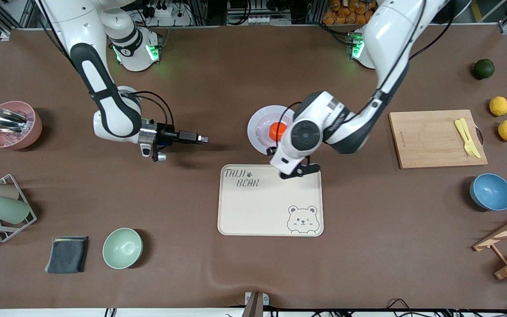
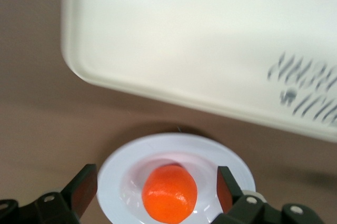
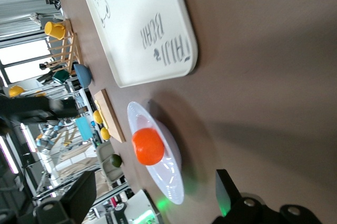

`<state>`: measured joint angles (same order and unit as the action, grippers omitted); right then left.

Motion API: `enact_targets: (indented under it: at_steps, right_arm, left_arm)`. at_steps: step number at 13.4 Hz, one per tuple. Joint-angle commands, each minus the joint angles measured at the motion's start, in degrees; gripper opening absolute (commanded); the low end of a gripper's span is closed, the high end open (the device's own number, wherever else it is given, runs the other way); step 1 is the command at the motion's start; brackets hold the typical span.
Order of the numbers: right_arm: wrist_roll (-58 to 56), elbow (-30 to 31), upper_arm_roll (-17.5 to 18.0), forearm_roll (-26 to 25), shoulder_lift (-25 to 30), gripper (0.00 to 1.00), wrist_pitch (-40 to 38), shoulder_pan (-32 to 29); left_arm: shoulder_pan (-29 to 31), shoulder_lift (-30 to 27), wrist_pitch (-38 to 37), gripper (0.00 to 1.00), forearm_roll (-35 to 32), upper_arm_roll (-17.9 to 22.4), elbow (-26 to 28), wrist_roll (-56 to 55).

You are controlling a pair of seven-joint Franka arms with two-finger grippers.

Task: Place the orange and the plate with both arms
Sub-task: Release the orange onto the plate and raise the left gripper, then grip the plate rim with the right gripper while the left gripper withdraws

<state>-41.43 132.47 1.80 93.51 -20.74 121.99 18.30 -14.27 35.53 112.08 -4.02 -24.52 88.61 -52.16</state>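
The orange [image 1: 277, 130] lies in the well of the pale plate [image 1: 260, 127], which sits on the table just farther from the front camera than the cream bear tray. My left gripper [image 1: 280, 149] hangs over the plate's near edge, open and empty. In the left wrist view its fingers stand apart on either side of the orange [image 2: 169, 192] and plate [image 2: 121, 176], clear of both. My right gripper [image 1: 200, 139] is open and empty above the table, beside the plate toward the right arm's end, pointing at it. The right wrist view shows orange [image 3: 148, 146] and plate [image 3: 174, 179] well ahead.
The cream bear tray [image 1: 271, 200] lies just nearer than the plate. A cutting board [image 1: 429, 141] with yellow cutlery, two lemons [image 1: 498, 106], a dark green fruit [image 1: 483, 68] and a blue bowl [image 1: 491, 192] are toward the left arm's end. A green bowl [image 1: 122, 248], dark cloth [image 1: 67, 254], cup rack [image 1: 2, 207] and pink bowl [image 1: 9, 125] are toward the right arm's end.
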Motion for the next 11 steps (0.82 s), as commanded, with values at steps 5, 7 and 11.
enact_targets:
  at_steps: [5, 7, 11]
  right_arm:
    - [-8.31, -1.24, -0.31, 15.1, -5.27, 1.0, 0.53, 9.46]
    - [-8.41, -1.42, -0.4, 16.79, -5.72, 0.95, 0.71, 10.79]
    - [-11.99, -3.61, -0.4, 20.9, -8.96, 0.85, 1.06, 13.33]
  left_arm:
    - [12.75, -8.89, -4.23, 1.0, -6.16, -0.35, 0.95, 1.69]
    - [15.05, -11.44, -11.57, 1.0, -7.05, -0.35, 1.04, 8.78]
    - [20.85, -15.49, -15.66, 1.0, -7.49, -0.7, 0.95, 19.71]
